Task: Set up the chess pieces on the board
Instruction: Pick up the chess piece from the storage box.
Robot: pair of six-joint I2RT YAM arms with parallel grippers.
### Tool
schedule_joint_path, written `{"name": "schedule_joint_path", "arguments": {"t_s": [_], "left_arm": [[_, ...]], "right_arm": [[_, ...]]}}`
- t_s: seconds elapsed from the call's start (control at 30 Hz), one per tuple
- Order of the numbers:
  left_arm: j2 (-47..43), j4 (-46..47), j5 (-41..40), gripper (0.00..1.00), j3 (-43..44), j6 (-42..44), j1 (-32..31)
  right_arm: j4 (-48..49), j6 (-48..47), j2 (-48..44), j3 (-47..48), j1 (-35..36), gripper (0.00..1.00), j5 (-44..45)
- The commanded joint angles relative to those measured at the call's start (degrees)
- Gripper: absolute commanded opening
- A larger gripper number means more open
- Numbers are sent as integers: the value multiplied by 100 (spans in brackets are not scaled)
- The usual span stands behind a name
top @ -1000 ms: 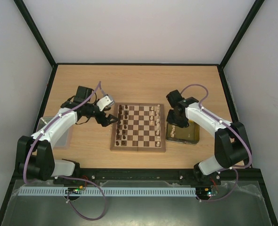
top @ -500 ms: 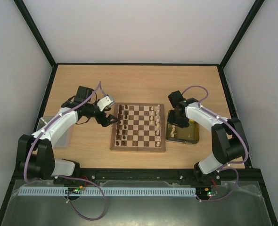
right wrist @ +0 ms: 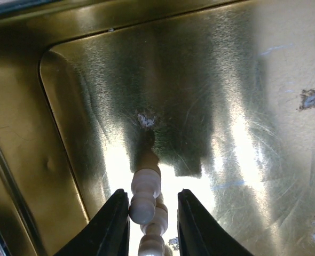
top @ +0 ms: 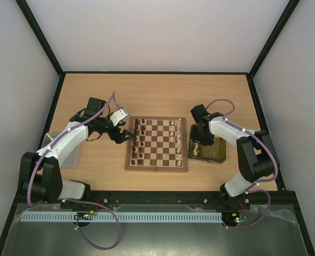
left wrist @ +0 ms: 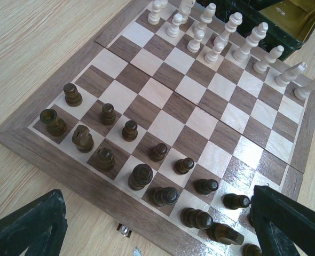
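The board point(top: 156, 168) lies at the table's middle, dark chess pieces point(top: 138, 143) along its left side and cream chess pieces point(top: 176, 137) along its right. My left gripper point(top: 126, 134) hangs open just off the board's left rim, nothing between its fingers. In the left wrist view the dark pieces point(left wrist: 141, 176) stand right under the open left gripper point(left wrist: 156, 194). My right gripper point(top: 200, 140) is down in the yellow tray point(top: 217, 152). There its jaws straddle a cream piece point(right wrist: 146, 192); one finger touches it, a gap shows at the other.
A clear container point(top: 58, 143) sits by the left arm near the table's left edge. The tray's shiny yellow floor point(right wrist: 227, 80) and its wall point(right wrist: 18, 138) surround the right gripper. Black frame posts border the table.
The right gripper's jaws have narrowed around the cream piece in the tray, and its arm shifted slightly. The left arm has not moved.
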Motion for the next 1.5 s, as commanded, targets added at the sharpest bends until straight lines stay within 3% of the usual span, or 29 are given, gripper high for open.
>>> {"name": "schedule_joint_path", "arguments": {"t_s": [0.0, 0.4, 0.97, 1.47], "left_arm": [[18, -59, 129, 93, 12, 79, 10], [-16, -77, 138, 93, -8, 88, 15], [-6, -55, 169, 93, 13, 73, 18], [-13, -68, 146, 93, 26, 70, 14]], "right_arm": [[100, -10, 99, -57, -30, 22, 96], [180, 62, 231, -49, -33, 6, 179], [-857, 138, -878, 626, 20, 3, 221], [-1189, 827, -786, 1427, 1571, 2, 266]]}}
